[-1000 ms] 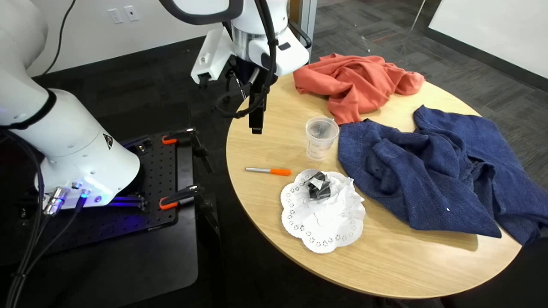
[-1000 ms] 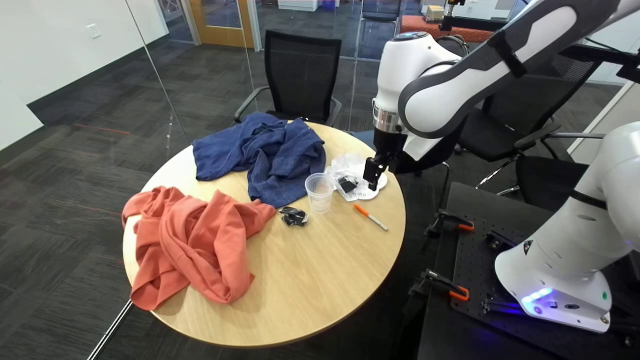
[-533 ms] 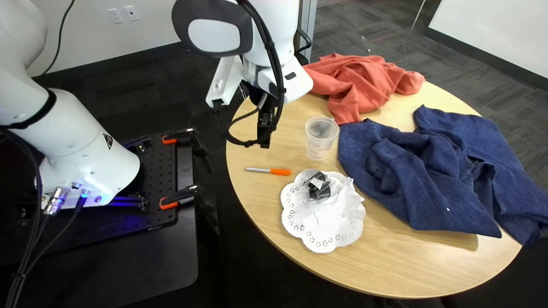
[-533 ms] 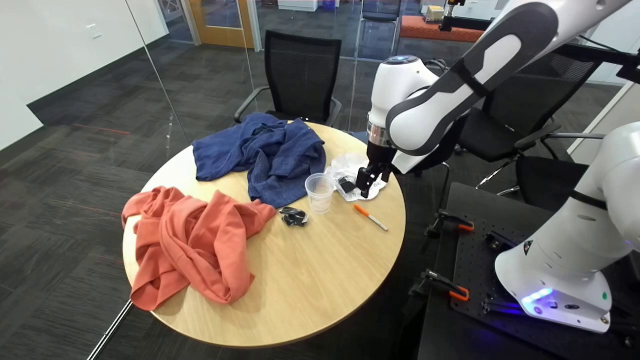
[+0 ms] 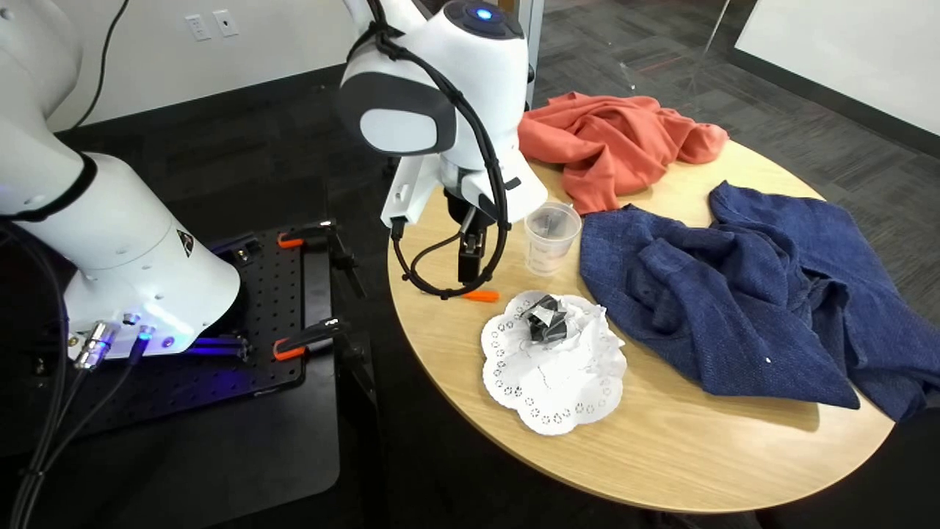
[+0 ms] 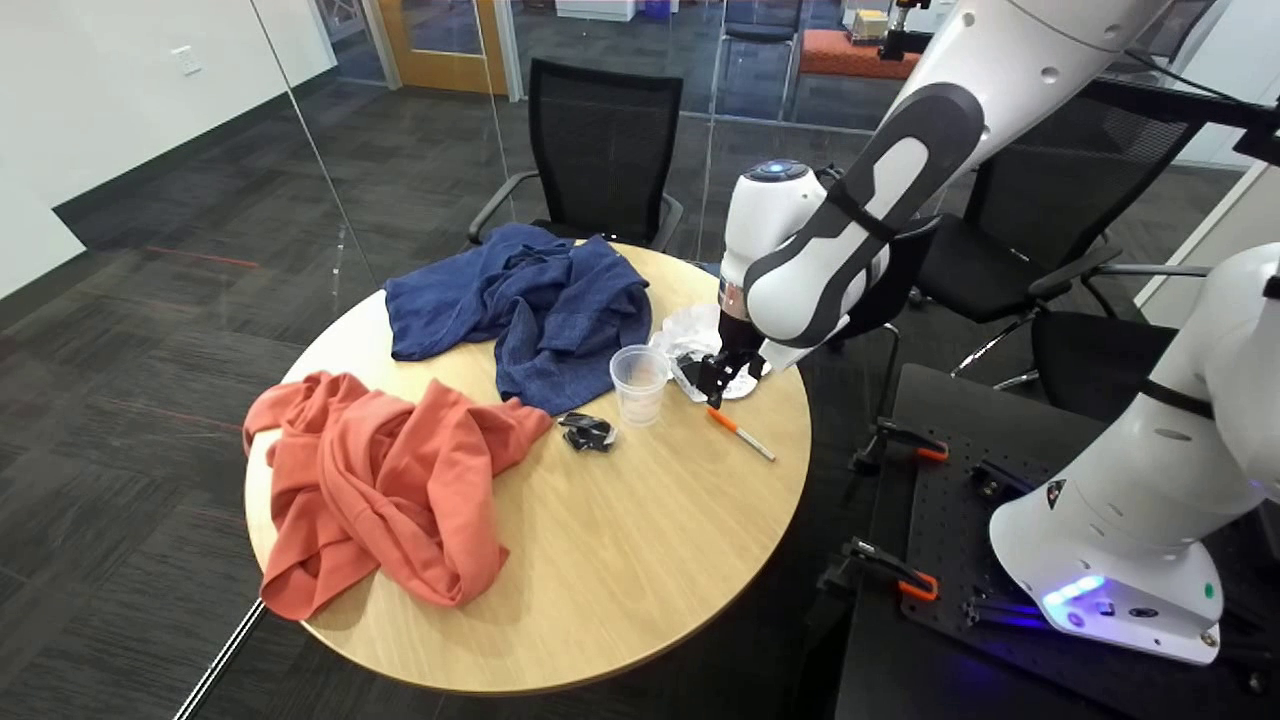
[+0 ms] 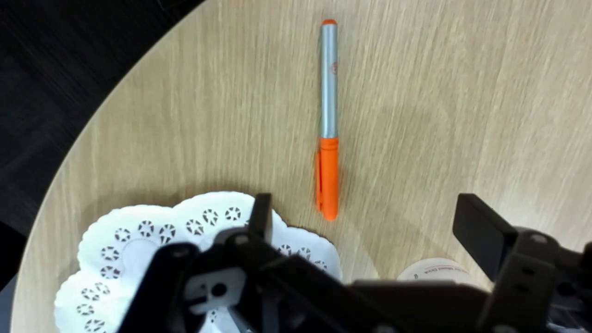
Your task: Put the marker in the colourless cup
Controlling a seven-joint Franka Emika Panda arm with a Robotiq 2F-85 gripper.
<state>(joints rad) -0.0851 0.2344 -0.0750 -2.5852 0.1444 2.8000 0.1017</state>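
The gripper (image 7: 362, 215) is spread, the marker (image 7: 329, 111) lying clear of table edge (image 7: 115, 104) and cup (image 6: 641, 385)

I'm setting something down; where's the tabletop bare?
A wide bare stretch of table lies between the red-orange cloth, marker and rim; a narrower one between the doily, blue cloth and rim. Crowded: around the cup, with doily, blue cloth and a black scrap close by, and near the marker, where the open gripper hangs.
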